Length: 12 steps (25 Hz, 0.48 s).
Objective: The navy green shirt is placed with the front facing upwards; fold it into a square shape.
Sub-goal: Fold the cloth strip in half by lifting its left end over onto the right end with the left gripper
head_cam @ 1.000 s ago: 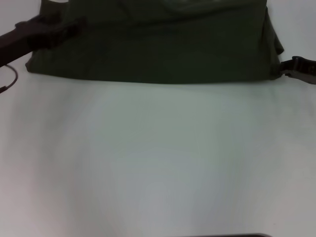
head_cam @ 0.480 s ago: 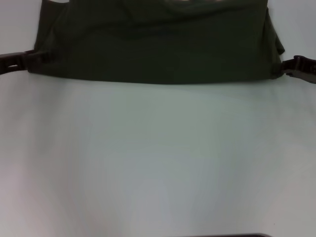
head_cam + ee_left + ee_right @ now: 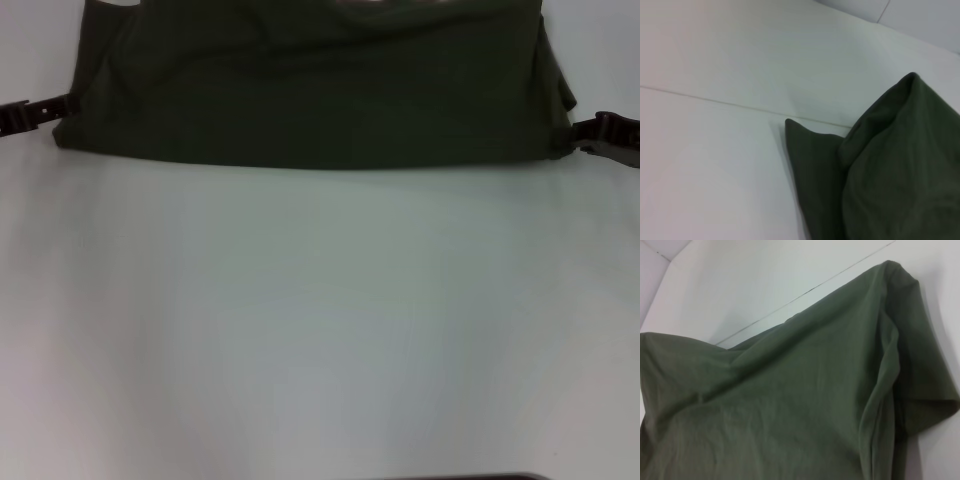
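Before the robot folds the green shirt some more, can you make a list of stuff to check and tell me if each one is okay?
1. Left gripper at the near left corner of the navy green shirt: ok.
2. Right gripper at the near right corner: ok.
3. Fingers really pinching cloth on both sides: cannot tell.
4. Near edge of the shirt straight across: ok, it runs level in the head view.
5. Cloth lying flat: not ok, the right wrist view shows wrinkles and a bunched sleeve.
6. Room on the white table in front of the shirt: ok.
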Tool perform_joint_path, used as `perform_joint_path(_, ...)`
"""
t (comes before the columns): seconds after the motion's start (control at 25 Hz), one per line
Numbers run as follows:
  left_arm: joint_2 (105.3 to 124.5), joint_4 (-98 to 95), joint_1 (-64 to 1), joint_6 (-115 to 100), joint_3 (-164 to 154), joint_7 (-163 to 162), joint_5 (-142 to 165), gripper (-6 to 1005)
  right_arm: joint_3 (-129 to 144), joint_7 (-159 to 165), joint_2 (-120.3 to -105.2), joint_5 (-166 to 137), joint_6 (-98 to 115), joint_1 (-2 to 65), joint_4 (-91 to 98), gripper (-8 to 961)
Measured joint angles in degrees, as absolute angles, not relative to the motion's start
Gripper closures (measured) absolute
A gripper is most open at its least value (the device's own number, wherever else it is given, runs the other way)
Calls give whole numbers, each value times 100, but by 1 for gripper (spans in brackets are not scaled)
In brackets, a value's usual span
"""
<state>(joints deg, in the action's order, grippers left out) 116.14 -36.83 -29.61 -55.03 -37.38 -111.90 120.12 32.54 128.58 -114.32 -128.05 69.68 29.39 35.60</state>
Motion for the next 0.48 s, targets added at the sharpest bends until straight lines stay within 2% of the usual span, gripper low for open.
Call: perform_joint_path(0.48, 11647, -3532, -3195, -5407, -3949, -11218, 12364, 95, 3194, 12857, -11394, -12805, 6987, 2935, 3560, 931)
